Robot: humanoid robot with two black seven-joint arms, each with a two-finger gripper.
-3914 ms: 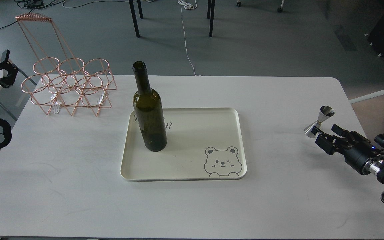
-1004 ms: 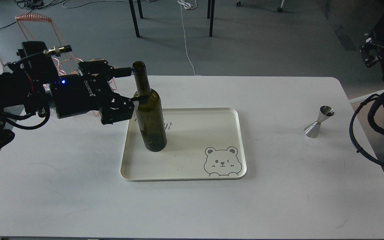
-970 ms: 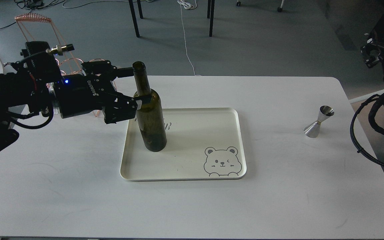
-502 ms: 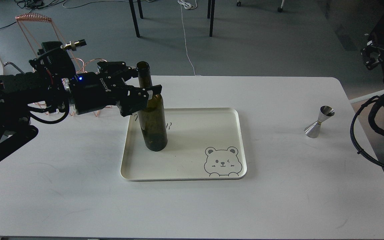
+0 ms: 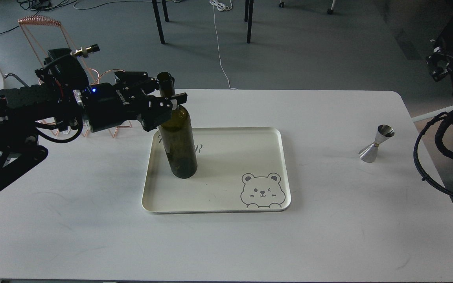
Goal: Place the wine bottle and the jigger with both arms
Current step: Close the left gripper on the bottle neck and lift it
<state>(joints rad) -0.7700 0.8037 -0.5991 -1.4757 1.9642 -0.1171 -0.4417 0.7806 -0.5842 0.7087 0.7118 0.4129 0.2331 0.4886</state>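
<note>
The dark olive-green wine bottle [image 5: 177,137] stands upright on the left part of the cream tray [image 5: 230,157]. My left gripper [image 5: 168,89] reaches in from the left at the height of the bottle's neck. One finger is behind the neck and one is in front, with the jaws closed on it. The silver jigger [image 5: 376,143] stands alone on the table at the right. My right gripper [image 5: 435,66] is raised beyond the table's right edge, far from the jigger. It is seen small and dark.
A copper wire rack [image 5: 39,21] stands at the table's back left, mostly hidden behind my left arm. The tray has a bear drawing [image 5: 263,190] at its front right. The white table [image 5: 328,228] runs under everything. Chair legs and cables lie on the floor behind.
My left arm came in from the left and slid its fingers around the bottle's neck. The bottle leaned slightly right, then came back upright. The right arm withdrew from the jigger and rose to the upper right.
</note>
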